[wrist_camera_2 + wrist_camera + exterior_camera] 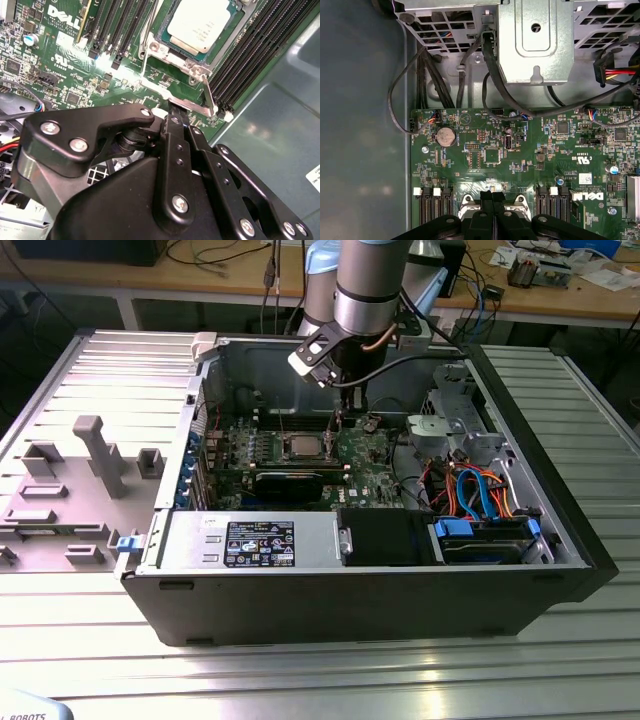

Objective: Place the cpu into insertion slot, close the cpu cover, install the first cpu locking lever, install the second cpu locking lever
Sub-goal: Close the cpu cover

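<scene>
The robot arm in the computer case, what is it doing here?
The arm's gripper, shut, is down at the green motherboard, its tip at the free edge of the raised cpu cover. The cpu is already seated, and the cpu cover appears to stand open beside it.

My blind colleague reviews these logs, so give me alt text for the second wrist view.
The cpu sits in its socket on the green motherboard, with the silver cpu cover standing open beside it. The black gripper, fingers together, has its tips at the cover's free edge.
</scene>
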### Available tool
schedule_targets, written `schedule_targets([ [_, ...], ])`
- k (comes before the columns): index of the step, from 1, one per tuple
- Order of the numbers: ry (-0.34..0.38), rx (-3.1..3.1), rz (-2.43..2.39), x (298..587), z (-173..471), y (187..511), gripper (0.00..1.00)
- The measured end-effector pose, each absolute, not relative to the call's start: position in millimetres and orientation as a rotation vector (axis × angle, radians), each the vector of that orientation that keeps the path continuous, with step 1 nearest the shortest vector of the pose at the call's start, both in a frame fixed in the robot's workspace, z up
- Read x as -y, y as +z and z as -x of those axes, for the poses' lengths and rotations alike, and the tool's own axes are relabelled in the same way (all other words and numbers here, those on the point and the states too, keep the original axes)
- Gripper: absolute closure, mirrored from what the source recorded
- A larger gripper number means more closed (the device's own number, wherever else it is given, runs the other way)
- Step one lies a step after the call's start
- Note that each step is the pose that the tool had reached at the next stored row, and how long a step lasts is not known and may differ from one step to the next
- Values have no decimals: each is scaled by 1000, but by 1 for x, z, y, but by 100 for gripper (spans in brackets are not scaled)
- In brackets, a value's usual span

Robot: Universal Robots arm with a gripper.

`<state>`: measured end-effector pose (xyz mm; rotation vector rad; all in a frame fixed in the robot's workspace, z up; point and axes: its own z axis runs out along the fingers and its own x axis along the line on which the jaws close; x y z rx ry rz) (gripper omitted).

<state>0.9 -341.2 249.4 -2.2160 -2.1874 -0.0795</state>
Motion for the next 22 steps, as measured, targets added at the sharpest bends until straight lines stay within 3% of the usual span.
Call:
schedule_targets([
  [22, -80, 2187, 2216, 341, 2, 249, 89],
])
